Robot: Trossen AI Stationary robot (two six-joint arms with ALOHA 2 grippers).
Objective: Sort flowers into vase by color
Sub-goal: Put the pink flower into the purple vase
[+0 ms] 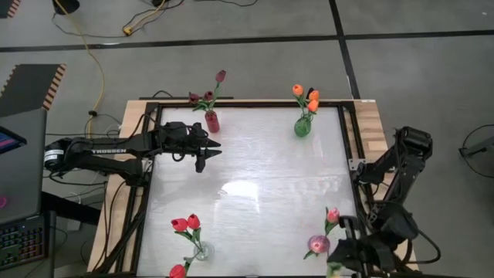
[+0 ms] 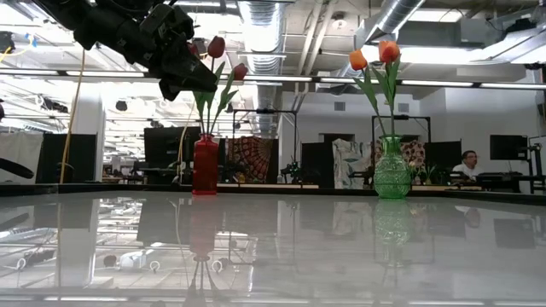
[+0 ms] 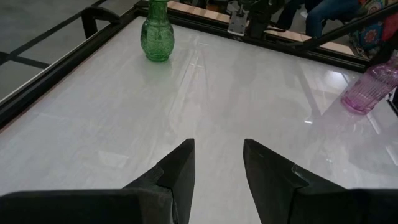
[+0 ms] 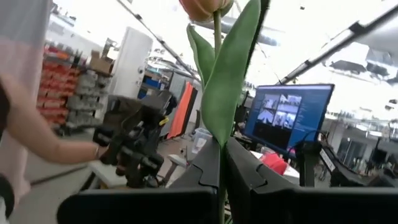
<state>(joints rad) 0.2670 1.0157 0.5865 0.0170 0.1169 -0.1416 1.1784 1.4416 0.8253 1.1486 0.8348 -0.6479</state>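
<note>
Nearing completion, you are seeing: red vase (image 1: 211, 121) holding maroon tulips (image 1: 220, 76); green vase (image 1: 302, 127), orange tulips (image 1: 307, 98); clear vase (image 1: 199, 251), red tulips (image 1: 186, 224); pink vase (image 1: 317, 245), two pink tulips (image 1: 333, 215). Left gripper (image 1: 208, 151) hovering beside red vase, jaws parted, empty. Right gripper (image 4: 222, 163) at table's near right corner, pinching flower stem (image 4: 217, 56), awaiting placing.

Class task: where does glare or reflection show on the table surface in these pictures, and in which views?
High view: a bright glare patch on the white table. Low view: the red vase and green vase mirror in the glossy top. Left wrist view: soft sheen streaks.
</note>
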